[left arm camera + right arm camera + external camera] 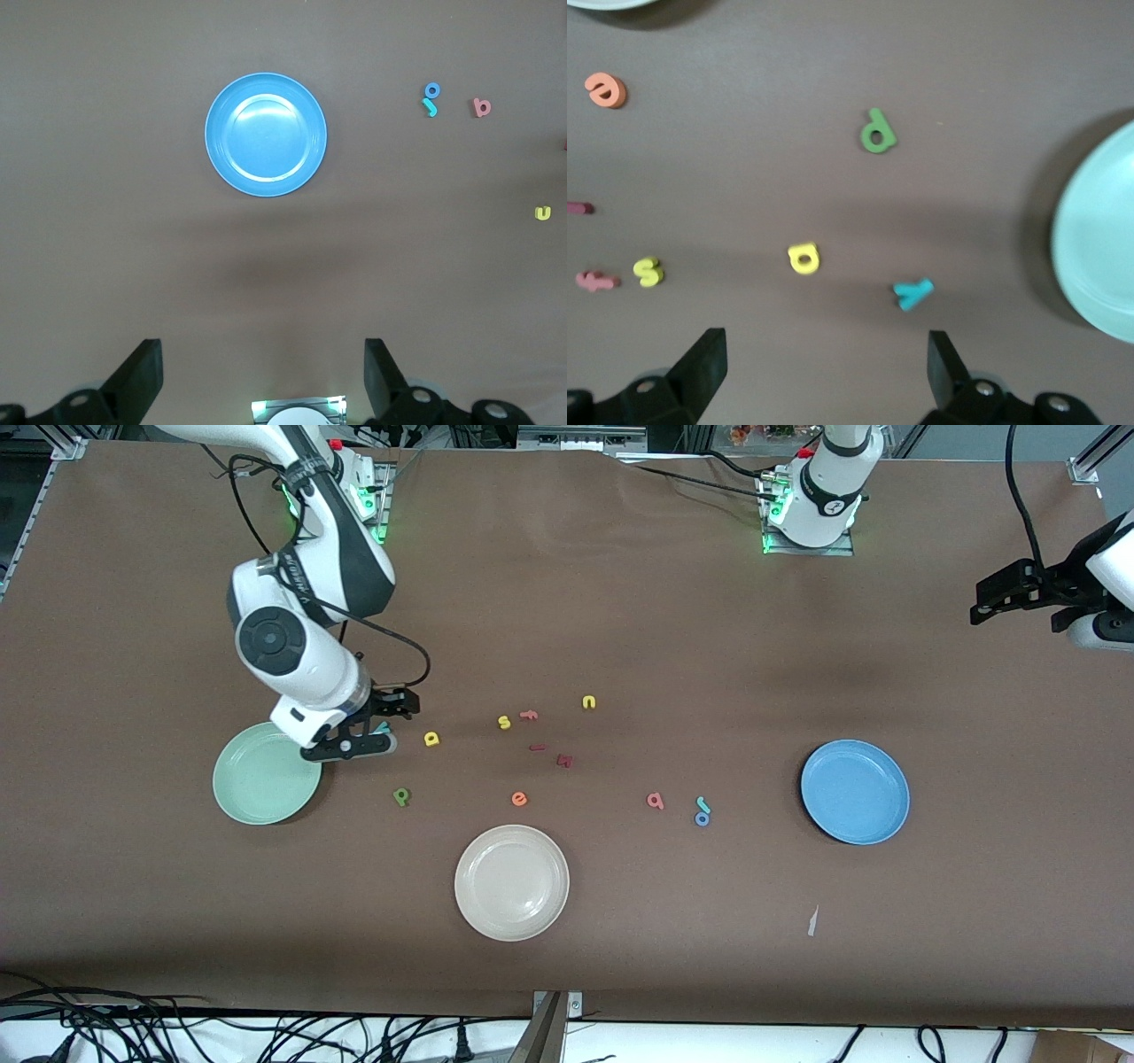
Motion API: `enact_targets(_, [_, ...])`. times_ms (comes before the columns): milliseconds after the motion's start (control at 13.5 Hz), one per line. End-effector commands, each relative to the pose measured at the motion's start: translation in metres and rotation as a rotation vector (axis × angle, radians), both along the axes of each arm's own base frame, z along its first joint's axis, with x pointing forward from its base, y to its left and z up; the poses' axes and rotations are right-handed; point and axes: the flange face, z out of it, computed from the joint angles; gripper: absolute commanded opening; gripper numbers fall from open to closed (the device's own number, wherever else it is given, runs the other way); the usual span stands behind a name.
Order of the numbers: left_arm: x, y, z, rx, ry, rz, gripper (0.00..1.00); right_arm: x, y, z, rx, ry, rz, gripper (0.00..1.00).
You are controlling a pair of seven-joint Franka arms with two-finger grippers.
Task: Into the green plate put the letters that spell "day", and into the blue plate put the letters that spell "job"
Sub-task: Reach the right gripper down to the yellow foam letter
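The right gripper [383, 731] hangs low over the table beside the green plate [257, 784]. Its fingers are spread wide and hold nothing. The teal y [913, 292] lies just under it, between the fingers but not touched. The yellow a [431, 738] sits near the y, toward the middle of the table. The green d [401, 796] lies nearer the front camera than both.

The left gripper [263, 376] waits high up by the left arm's end of the table. Its fingers are wide open too, and they hold nothing. The blue plate [266, 135] lies below it with nothing in it.

The teal j [702, 804] and blue o [702, 819] touch each other, and the pink b [655, 801] is just beside them. All three lie between the white plate [511, 882] and the blue plate.

There is lots of bare table around the blue plate. The middle is more crowded, with the s [504, 722], f [529, 714], n [589, 702], orange e [519, 799] and two dark red letters [564, 761] close together
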Motion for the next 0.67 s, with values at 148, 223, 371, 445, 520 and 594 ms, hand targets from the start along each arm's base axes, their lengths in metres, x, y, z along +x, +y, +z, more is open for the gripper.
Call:
enact_targets(148, [0.001, 0.006, 0.008, -0.023, -0.01, 0.009, 1.0, -0.031, -0.003, -0.03, 0.021, -0.046, 0.045, 1.0])
enact_targets(223, [0.002, 0.006, 0.008, -0.022, -0.01, 0.008, 1.0, -0.032, 0.003, -0.037, 0.024, -0.05, 0.057, 1.0])
enact_targets(371, [0.007, -0.007, -0.001, -0.028, 0.003, -0.018, 1.0, -0.03, 0.006, -0.056, 0.03, -0.059, 0.062, 1.0])
enact_targets(445, [0.016, -0.018, -0.018, -0.037, 0.034, -0.038, 1.0, -0.029, 0.008, -0.069, 0.032, -0.06, 0.067, 1.0])
enact_targets(520, [0.026, -0.024, -0.028, -0.048, 0.024, -0.046, 1.0, -0.025, 0.009, -0.086, 0.035, -0.059, 0.065, 1.0])
enact_targets(594, [0.032, -0.044, -0.032, -0.048, -0.019, -0.07, 1.0, -0.022, 0.01, -0.102, 0.039, -0.073, 0.083, 1.0])
